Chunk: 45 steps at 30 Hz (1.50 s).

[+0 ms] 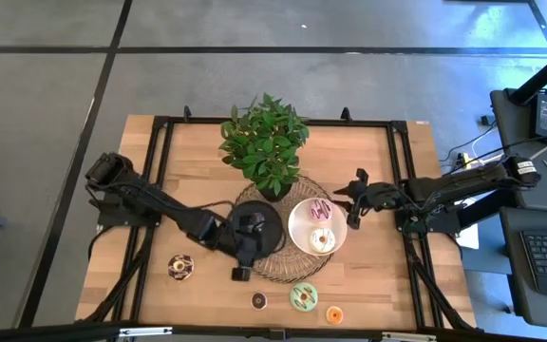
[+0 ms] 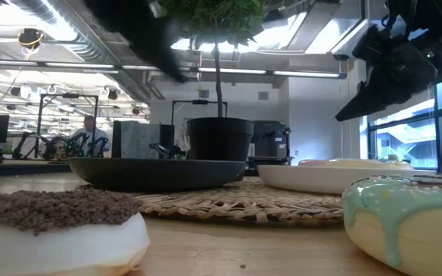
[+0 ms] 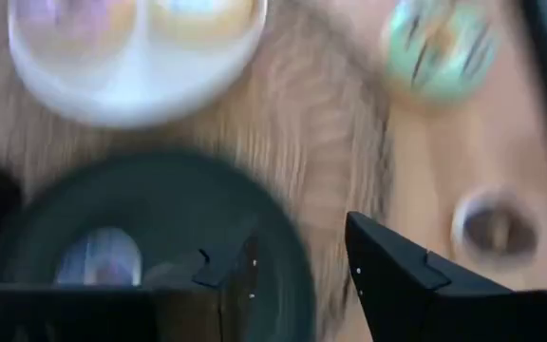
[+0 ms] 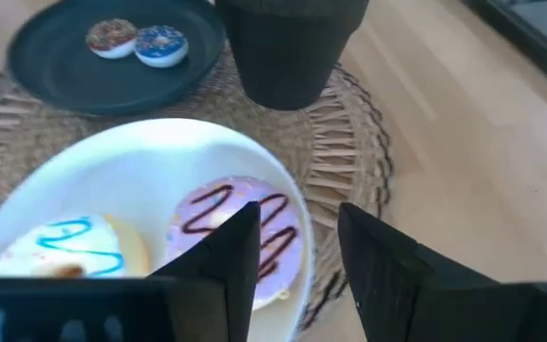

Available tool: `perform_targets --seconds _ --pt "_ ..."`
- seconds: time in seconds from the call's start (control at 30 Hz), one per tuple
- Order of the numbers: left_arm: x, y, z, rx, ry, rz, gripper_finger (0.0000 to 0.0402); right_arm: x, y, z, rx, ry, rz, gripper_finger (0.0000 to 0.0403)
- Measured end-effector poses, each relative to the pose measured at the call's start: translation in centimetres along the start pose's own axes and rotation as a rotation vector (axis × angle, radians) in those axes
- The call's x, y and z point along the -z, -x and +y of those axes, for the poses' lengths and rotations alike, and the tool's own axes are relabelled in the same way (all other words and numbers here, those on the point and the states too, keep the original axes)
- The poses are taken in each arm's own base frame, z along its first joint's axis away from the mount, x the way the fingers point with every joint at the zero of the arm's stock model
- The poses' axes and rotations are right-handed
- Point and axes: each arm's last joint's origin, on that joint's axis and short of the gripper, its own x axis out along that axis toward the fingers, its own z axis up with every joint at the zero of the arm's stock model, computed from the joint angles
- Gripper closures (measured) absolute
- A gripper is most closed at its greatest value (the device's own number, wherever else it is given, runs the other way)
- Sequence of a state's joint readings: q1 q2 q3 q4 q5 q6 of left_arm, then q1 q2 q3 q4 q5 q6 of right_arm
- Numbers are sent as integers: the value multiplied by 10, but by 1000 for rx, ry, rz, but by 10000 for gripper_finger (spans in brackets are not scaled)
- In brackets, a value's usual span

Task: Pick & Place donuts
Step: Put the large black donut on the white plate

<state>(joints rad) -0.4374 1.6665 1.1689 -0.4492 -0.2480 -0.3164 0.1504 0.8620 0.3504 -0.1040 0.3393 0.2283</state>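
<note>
My left gripper (image 1: pixel 247 249) hangs open and empty above the near part of the round black plate (image 1: pixel 272 220). In the right wrist view two small donuts (image 4: pixel 137 40) lie on that plate. My right gripper (image 1: pixel 350 202) is open and empty above the right edge of the white plate (image 1: pixel 297 228), its fingers to the right of the purple brown-striped donut (image 4: pixel 254 228) without touching it. A cream donut with blue icing (image 1: pixel 322 240) lies beside it on the plate. On the bare table lie a brown-sprinkled donut (image 1: pixel 180 267), a small brown one (image 1: pixel 259 301), a green one (image 1: pixel 303 297) and an orange one (image 1: pixel 334 314).
Both plates sit on a round woven mat (image 1: pixel 283 271). A potted plant (image 1: pixel 266 142) in a black pot (image 4: pixel 288 47) stands on the mat's far part, close behind the plates. Black frame rails run along the table's edges. Bare wood lies to the left and right of the mat.
</note>
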Motion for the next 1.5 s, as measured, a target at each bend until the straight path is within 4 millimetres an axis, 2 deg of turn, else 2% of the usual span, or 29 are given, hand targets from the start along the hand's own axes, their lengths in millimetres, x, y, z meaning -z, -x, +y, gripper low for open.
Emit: perform_targets --seconds 0.1,0.23,0.37,0.47,0.73,1.03,1.13,1.23,1.5 --pt "13 16 -8 -66 50 200 257 1 1 4 -21 -20 0 257" --pt "33 36 -19 -139 243 420 268 2 3 9 -47 -49 1 257" --pt "52 48 -35 -205 447 525 276 3 4 13 -65 -71 1 257" --pt "63 54 -47 -256 559 534 280 3 5 15 -68 -89 -7 257" --pt "88 66 -71 -298 529 512 290 2 7 17 -22 -99 -35 257" --pt "90 68 -74 -289 518 513 285 1 7 17 -27 -107 -48 257" --pt "89 67 -73 -267 462 534 278 1 7 18 -30 -107 -49 257" --pt "88 66 -71 -267 460 535 263 1 7 17 -27 -104 -51 257" --pt "86 65 -70 -267 484 528 192 1 6 17 13 -125 -55 257"
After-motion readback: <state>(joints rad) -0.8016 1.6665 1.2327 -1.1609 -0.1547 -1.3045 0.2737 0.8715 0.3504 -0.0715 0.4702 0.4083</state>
